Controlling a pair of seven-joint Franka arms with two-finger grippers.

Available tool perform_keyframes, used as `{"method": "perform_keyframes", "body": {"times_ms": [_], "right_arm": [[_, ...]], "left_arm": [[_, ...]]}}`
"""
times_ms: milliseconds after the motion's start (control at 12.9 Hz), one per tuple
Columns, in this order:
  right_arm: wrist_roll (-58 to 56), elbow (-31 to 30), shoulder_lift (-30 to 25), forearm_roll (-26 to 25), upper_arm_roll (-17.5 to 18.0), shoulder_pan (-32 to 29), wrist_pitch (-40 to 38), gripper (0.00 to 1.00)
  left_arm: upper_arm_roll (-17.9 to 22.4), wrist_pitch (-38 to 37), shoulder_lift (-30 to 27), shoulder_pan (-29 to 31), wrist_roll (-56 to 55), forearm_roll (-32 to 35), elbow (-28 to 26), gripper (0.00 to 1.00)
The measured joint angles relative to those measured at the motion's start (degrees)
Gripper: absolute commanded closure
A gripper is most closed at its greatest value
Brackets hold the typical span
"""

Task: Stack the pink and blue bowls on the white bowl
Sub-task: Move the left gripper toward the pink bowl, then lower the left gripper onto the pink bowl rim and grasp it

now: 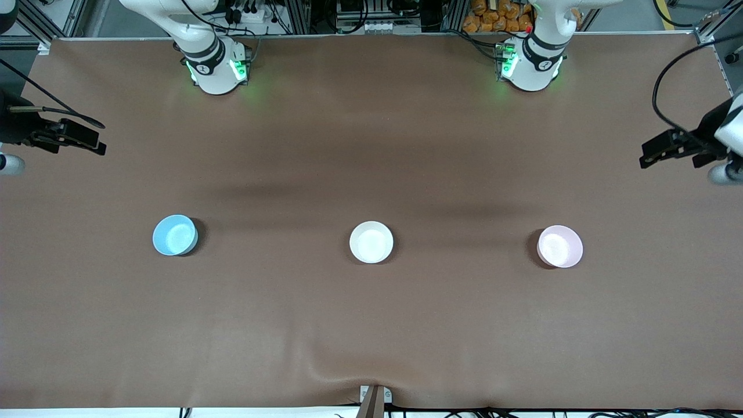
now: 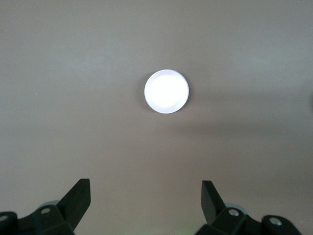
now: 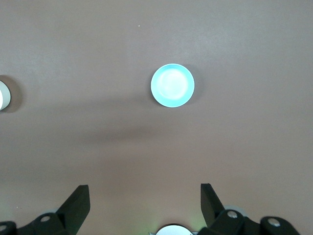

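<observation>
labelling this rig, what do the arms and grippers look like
Both arms are white with black joint bands and green lights glowing at their bases. The left gripper and right gripper are black, with dark wedge-shaped jaws and black cables looping to them.

Three bowls stand in a row across the tabletop [image 1: 371,325], well apart from each other and about equally near the front camera. The white bowl [image 1: 371,242] sits in the middle, between the other two. The blue bowl [image 1: 175,235] lies toward the right arm's end, the pink bowl [image 1: 559,247] toward the left arm's end.
</observation>
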Motion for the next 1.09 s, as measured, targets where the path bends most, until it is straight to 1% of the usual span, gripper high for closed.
{"method": "perform_keyframes", "body": {"times_ms": [155,233,466,699,855,933,1088], "right_arm": [[0.00,-0.05,0.18,0.00,-0.01,-0.01,0.10,0.00],[0.00,-0.07,0.22,0.00,-0.01,-0.01,0.11,0.00],[0.00,-0.07,0.26,0.00,0.00,0.00,0.18,0.00],[-0.01,-0.08,0.26,0.01,0.00,0.00,0.21,0.00],[-0.01,-0.08,0.27,0.01,0.00,0.00,0.22,0.00],[-0.01,-0.08,0.28,0.01,0.00,0.01,0.21,0.00],[-0.01,-0.10,0.31,0.01,0.01,0.02,0.21,0.00]], "left_arm": [[0.02,1.63,2.78,0.09,0.00,0.88,-0.39,0.00],[0.07,3.83,4.01,0.26,0.01,1.06,-1.29,0.00],[0.16,14.89,6.19,1.73,1.23,1.19,-8.01,0.00],[0.19,22.51,7.64,2.04,1.34,1.20,-13.57,0.00],[0.21,28.89,8.83,2.48,1.34,1.20,-17.37,0.00],[0.21,31.35,9.59,2.71,1.34,1.21,-18.97,0.00],[0.21,34.01,11.45,3.13,1.42,1.21,-20.50,0.00]]}}
